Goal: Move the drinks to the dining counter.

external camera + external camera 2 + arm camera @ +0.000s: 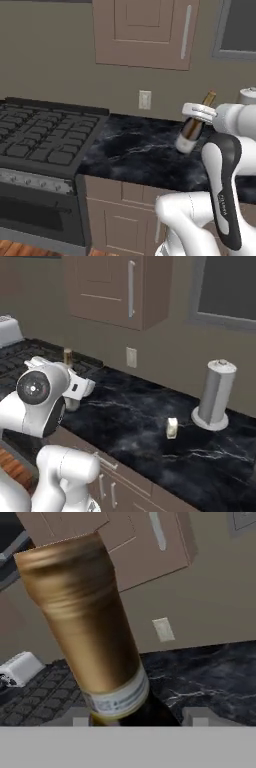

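above the table (140,150) our claw (196,116) grips the tilted wine bottle (192,131); we judge a swing could slip it onto the stove (40,135).

- Wine bottle (192,129): dark glass, tan-gold foil neck, pale band below the foil, cream label at the lower body. Tilted, neck leaning up and away from the base, held off the black marble desk (135,150) between the fingers (197,716). In the right base view its neck top (67,356) rises behind the arm. In the hand view the foil neck (85,612) looms close.
- Small carton (172,428): white with yellow, upright on the desk (130,421), well apart from the wine bottle, standing alone on the dark veined top.
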You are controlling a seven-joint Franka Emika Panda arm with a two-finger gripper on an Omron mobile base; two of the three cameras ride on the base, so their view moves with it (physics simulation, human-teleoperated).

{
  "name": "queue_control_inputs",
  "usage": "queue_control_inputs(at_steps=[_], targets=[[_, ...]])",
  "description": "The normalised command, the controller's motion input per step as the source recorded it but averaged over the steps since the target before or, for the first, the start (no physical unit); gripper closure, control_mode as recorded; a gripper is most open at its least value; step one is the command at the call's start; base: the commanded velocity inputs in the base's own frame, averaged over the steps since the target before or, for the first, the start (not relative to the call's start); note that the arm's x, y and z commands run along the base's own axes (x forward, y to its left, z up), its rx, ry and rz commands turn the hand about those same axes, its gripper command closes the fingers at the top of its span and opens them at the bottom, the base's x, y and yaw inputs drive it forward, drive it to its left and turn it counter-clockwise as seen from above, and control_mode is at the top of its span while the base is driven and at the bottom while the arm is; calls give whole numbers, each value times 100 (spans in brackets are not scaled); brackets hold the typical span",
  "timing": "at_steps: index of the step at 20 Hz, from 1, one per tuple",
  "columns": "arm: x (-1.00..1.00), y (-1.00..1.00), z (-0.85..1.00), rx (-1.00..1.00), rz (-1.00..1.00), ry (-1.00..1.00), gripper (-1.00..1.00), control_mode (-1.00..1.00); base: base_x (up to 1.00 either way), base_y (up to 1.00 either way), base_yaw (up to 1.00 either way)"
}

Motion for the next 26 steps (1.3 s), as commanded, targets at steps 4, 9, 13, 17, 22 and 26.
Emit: queue_control_inputs(at_steps=[4,9,13,17,22,26], targets=[[0,0,0,0,0,0,100,100,0,0,100],[0,0,0,0,0,0,100,100,0,0,100],[0,0,0,0,0,0,100,100,0,0,100],[0,0,0,0,0,0,100,100,0,0,100],[0,0,0,0,0,0,100,100,0,0,100],[0,0,0,0,0,0,100,100,0,0,100]])
